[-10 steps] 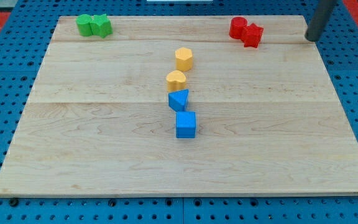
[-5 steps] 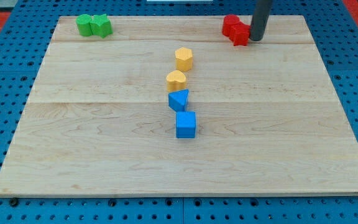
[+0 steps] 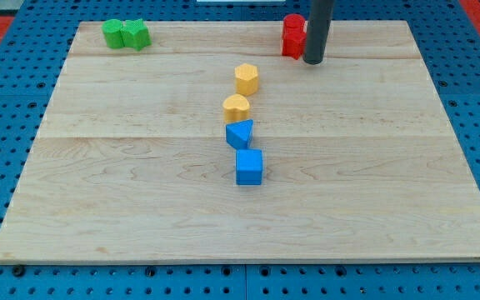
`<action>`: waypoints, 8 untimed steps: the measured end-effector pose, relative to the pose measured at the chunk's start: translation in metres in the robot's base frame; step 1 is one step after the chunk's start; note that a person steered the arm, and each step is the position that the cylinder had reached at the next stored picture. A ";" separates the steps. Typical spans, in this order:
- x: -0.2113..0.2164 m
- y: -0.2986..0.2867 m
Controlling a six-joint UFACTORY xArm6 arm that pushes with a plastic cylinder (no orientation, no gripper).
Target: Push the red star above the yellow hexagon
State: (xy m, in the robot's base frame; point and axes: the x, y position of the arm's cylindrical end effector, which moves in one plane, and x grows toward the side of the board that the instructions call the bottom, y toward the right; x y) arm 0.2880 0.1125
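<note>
Two red blocks [image 3: 293, 36] sit together near the view's top edge, right of centre; the rod hides part of them, so I cannot tell which is the star. My tip [image 3: 312, 61] is right against their right side. The yellow hexagon [image 3: 247, 79] stands below and to the left of the red blocks. A second yellow block [image 3: 236, 107] lies just under the hexagon.
Two green blocks [image 3: 126, 34] sit at the board's top left corner. A blue triangular block [image 3: 240, 133] and a blue cube [image 3: 249, 167] lie in a column under the yellow blocks. The wooden board [image 3: 373, 167] rests on a blue pegboard surface.
My tip has swept left along the top of the board, met the red blocks and pushed them leftward, closer to the column of the yellow hexagon.
</note>
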 end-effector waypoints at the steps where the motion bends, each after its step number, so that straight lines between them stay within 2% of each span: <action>1: 0.000 0.027; 2: -0.017 0.095; 3: -0.051 0.102; 4: -0.053 0.030; 6: -0.051 -0.007; 8: -0.029 -0.070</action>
State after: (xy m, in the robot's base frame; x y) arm 0.2593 0.0422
